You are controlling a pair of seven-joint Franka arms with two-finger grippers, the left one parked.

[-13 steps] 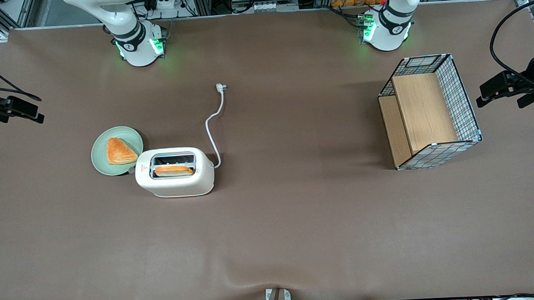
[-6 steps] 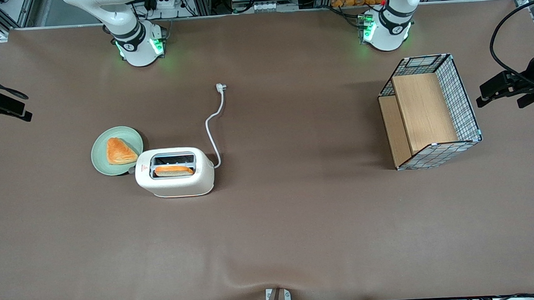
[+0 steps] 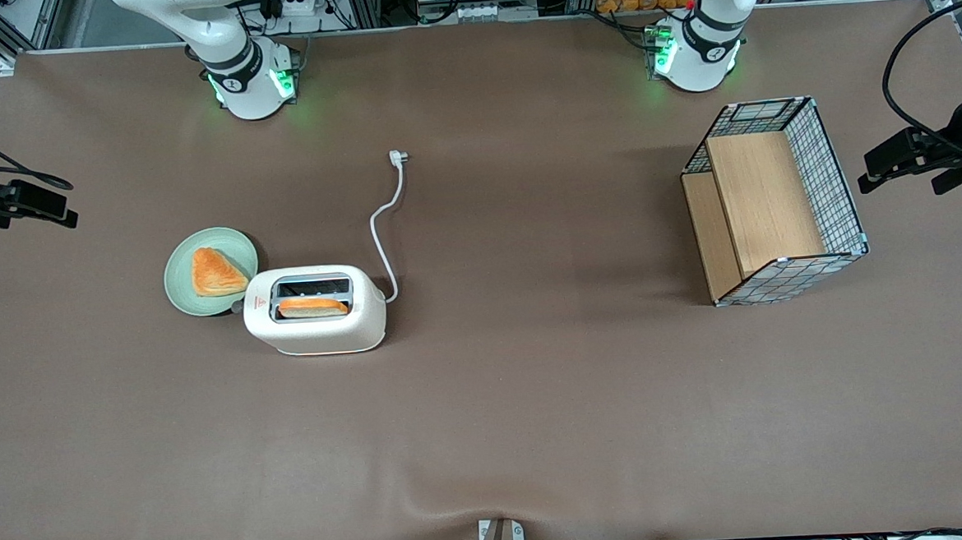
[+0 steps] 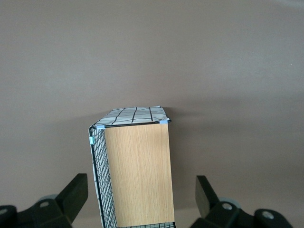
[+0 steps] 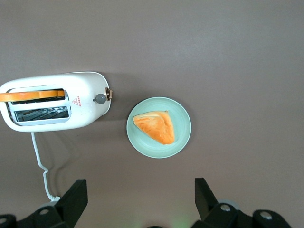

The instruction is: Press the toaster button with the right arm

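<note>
The cream-white toaster [image 3: 315,316] stands on the brown table with an orange bread slice [image 3: 312,308] in the slot nearer the front camera. In the right wrist view the toaster [image 5: 80,116] shows a small grey knob [image 5: 100,98] and a brownish lever [image 5: 109,93] on the end that faces the plate. My right gripper [image 3: 33,207] hangs high over the working arm's end of the table, well apart from the toaster. It is open [image 5: 140,199], with nothing between its fingers [image 5: 76,199].
A pale green plate [image 3: 179,287] with an orange pastry [image 3: 216,271] sits just off the toaster's button end. The white cord [image 3: 380,234] runs from the toaster to a loose plug [image 3: 397,156]. A wire basket with wooden shelves [image 3: 774,201] stands toward the parked arm's end.
My right gripper drifted a little outward toward the table's edge, then came back to about where it was. The toaster, plate and cord have not moved.
</note>
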